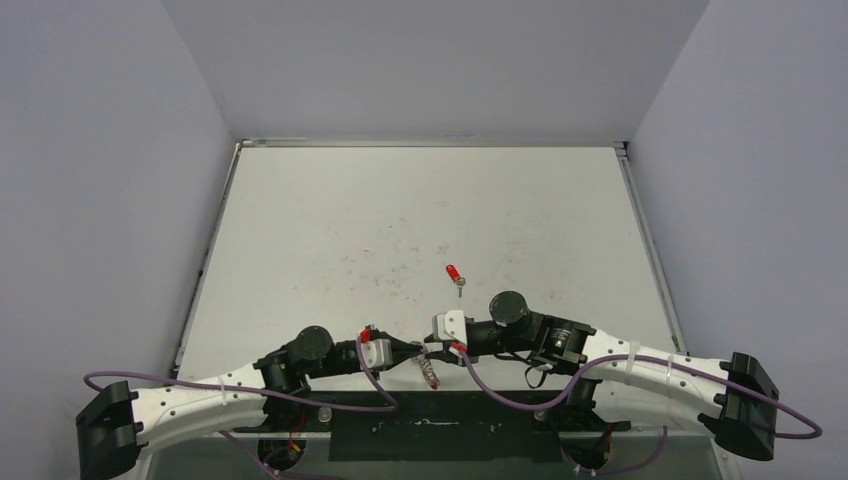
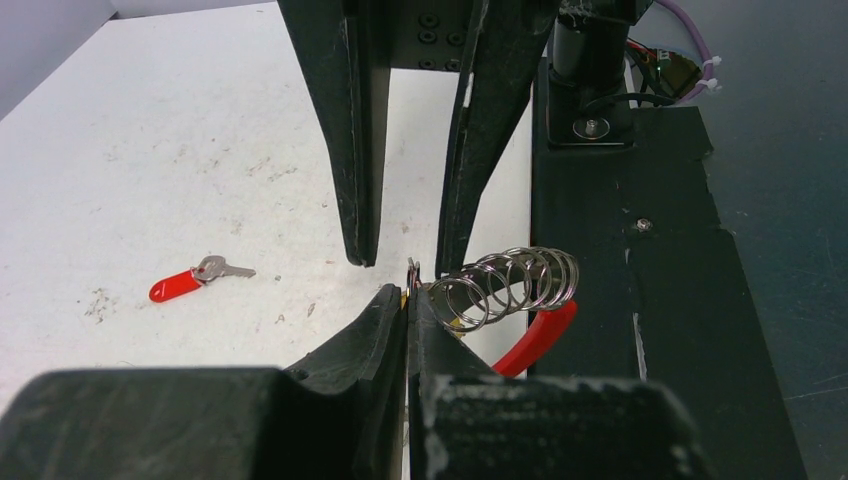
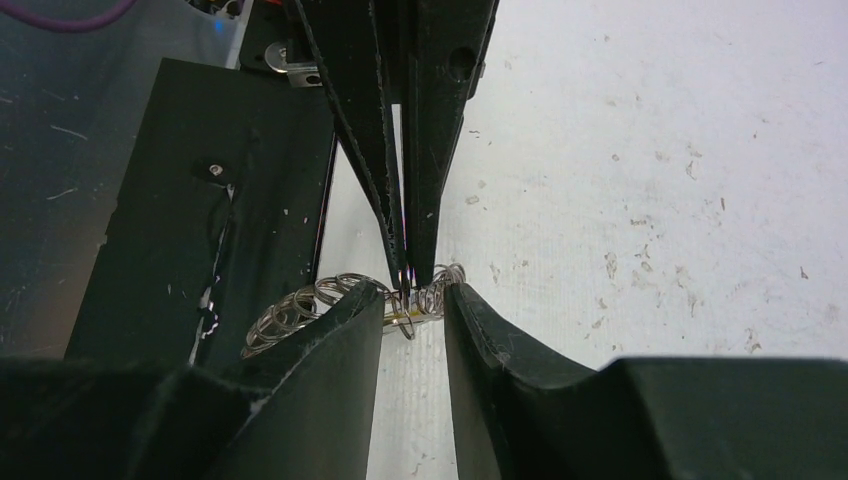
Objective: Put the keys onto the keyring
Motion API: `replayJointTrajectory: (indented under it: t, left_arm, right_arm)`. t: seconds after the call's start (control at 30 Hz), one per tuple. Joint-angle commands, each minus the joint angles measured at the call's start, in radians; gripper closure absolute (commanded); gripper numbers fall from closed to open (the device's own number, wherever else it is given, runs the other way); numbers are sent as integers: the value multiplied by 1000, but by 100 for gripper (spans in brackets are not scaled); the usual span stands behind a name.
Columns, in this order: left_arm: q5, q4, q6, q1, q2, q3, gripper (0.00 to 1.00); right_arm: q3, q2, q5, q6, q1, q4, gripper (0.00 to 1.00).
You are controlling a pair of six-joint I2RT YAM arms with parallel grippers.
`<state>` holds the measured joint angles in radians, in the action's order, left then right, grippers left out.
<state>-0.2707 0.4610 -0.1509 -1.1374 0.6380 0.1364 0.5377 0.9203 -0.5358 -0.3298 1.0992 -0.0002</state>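
The keyring (image 2: 510, 283), a silvery wire coil with a red sleeve (image 2: 537, 335), hangs at the table's near edge (image 1: 430, 368). My left gripper (image 2: 408, 292) is shut on one loop of it. My right gripper (image 3: 412, 298) faces the left one and is closing around the same stretch of coil (image 3: 430, 300), its fingertips (image 3: 368, 295) not yet gripping it, with a narrow gap between them. A sliver of the yellow key's head (image 3: 403, 316) shows in that gap; the rest is hidden. The red-headed key (image 1: 455, 275) lies free on the table (image 2: 195, 280), beyond both grippers.
A black strip (image 2: 640, 300) runs along the table's near edge, right under the keyring. Grey walls enclose the white table (image 1: 420, 200) on three sides. Purple cables (image 1: 500, 395) loop from both arms near their bases.
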Motion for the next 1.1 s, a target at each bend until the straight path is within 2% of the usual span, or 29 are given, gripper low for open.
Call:
replayJointTrajectory:
  t: [0.0,0.17,0.27,0.5,0.67,0.9,1.07]
  left_arm:
    - [-9,84,-8,-4,-5,17,100]
    - [-11,88,-6,-4,-5,15,100]
    - [-8,90,-6,-4,-5,14,100]
    - [12,70,-5,-4,-10,14,100]
    - [70,25,-9,-4,-42,16,89]
    - [116,-102,-48,-4,-100,48,86]
    - [112,-114,-52,-4,-98,56,86]
  right_arm:
    - [-4,36,-29,-7,-6,70,73]
    - [2,62,-18,-9,-8,74,85]
    - [3,59,-18,-15,-8,73,100]
    - [16,19,21,-7,-7,21,100]
    - [154,76,81,-6,-6,-222,100]
    - [359,200,124,-8,-2,-503,100]
    - [497,295,129,2,2,-642,100]
